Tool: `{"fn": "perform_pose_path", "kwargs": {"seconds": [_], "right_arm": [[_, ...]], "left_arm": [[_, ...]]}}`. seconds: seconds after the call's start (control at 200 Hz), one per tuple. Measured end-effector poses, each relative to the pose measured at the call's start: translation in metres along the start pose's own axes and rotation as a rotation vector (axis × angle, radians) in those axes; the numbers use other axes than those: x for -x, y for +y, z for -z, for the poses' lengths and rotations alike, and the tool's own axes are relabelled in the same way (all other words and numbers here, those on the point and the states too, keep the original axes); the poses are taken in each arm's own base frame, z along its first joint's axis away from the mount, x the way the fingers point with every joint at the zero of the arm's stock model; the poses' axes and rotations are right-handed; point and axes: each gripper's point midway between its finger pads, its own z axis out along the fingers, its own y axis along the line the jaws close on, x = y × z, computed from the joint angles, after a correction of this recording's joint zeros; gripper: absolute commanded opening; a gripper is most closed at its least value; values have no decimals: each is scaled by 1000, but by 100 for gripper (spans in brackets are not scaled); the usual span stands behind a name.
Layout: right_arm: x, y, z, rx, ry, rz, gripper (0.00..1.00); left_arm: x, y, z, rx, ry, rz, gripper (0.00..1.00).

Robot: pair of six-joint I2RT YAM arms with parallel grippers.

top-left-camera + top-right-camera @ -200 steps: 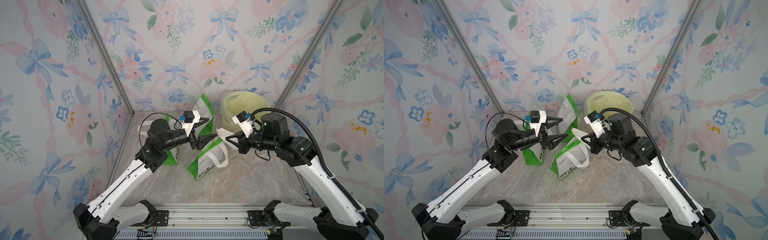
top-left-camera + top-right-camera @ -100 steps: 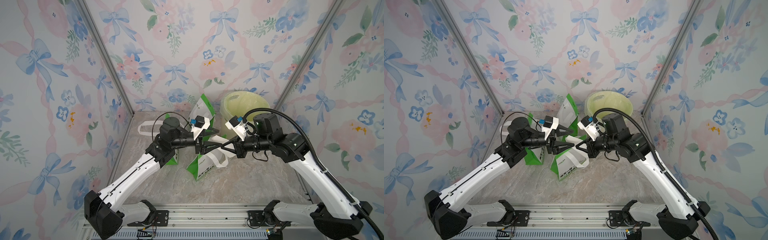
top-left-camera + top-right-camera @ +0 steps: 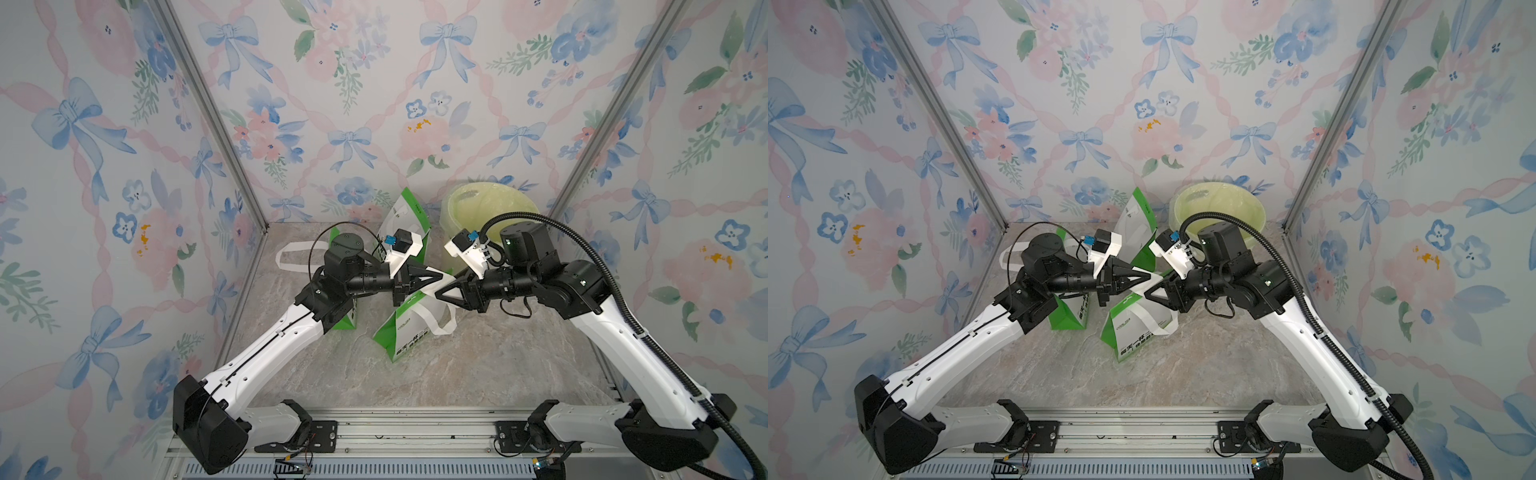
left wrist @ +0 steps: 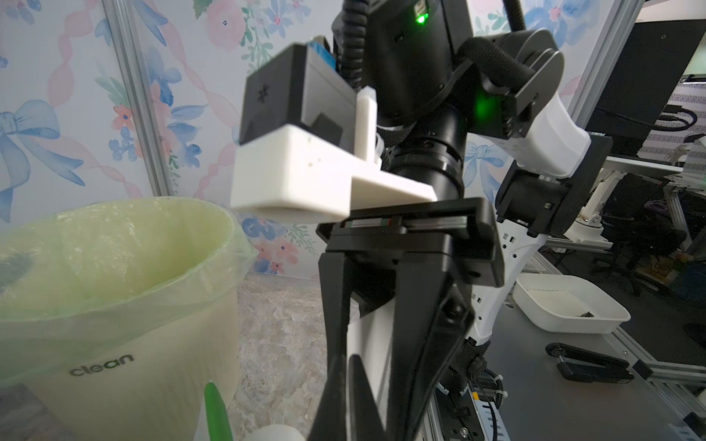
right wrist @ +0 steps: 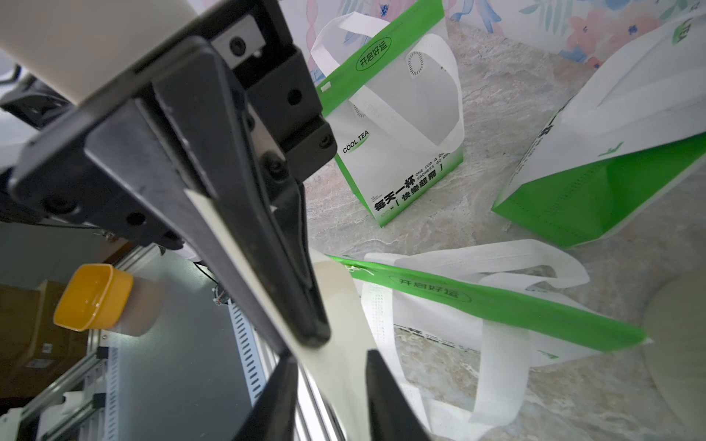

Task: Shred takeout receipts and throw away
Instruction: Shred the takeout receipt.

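Takeout receipt: pinched mid-air in closed left gripper, free end between parted fingers of right gripper, above lying bag. Bin in back right corner. Bare marble tabletop toward front rail.

Left arm and right arm rise from near bases, reaching inward and far, wrists level, tips meeting mid-scene. Left gripper: jaws closed on a receipt. Right gripper: jaws parted, straddling that strip.
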Motion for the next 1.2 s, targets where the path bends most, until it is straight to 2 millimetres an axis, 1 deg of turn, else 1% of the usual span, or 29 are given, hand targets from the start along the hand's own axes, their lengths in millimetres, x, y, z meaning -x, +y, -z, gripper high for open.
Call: {"fn": "perform_pose_path", "kwargs": {"seconds": [0.045, 0.165, 0.255, 0.335, 0.44, 0.61, 0.705, 0.81, 0.87, 0.95, 0.98, 0.99, 1.025, 1.045, 1.1, 1.2], "right_arm": [[2, 1, 4, 5, -22, 2, 63], [0, 2, 21, 13, -119, -39, 70], [1, 5, 29, 19, -186, -56, 71], [9, 6, 29, 29, -232, -72, 69], [17, -1, 22, 31, -267, -101, 60], [18, -6, 15, 34, -274, -140, 35], [20, -7, 15, 36, -282, -146, 23], [20, -7, 14, 38, -287, -151, 17], [21, -7, 14, 36, -292, -151, 11], [22, -7, 15, 39, -296, -156, 0], [23, -7, 15, 39, -300, -155, 0], [23, -7, 15, 36, -300, -150, 0], [24, -7, 15, 36, -303, -151, 0], [24, -7, 15, 36, -304, -152, 0], [24, -7, 15, 37, -303, -148, 0], [24, -7, 14, 35, -300, -144, 0]], "left_arm": [[0, 2, 0, 11, -1, 8, 0], [0, 4, 0, 22, -2, 39, 0], [0, 4, 0, 23, -3, 61, 0], [0, 4, 0, 21, -5, 80, 0], [-2, 3, 1, 24, -9, 101, 0], [1, 0, 5, 33, -40, 124, 0], [5, -1, 7, 38, -63, 131, 0], [5, 0, 8, 39, -75, 139, 0], [5, 0, 7, 38, -75, 146, 0], [5, 1, 7, 38, -79, 150, 0], [5, 0, 7, 37, -80, 150, 0], [5, 0, 7, 37, -80, 152, 4], [5, 0, 7, 36, -82, 154, 23], [6, 0, 7, 33, -82, 157, 28], [6, -1, 7, 28, -84, 165, 31], [5, 0, 6, 28, -82, 184, 32]]}}
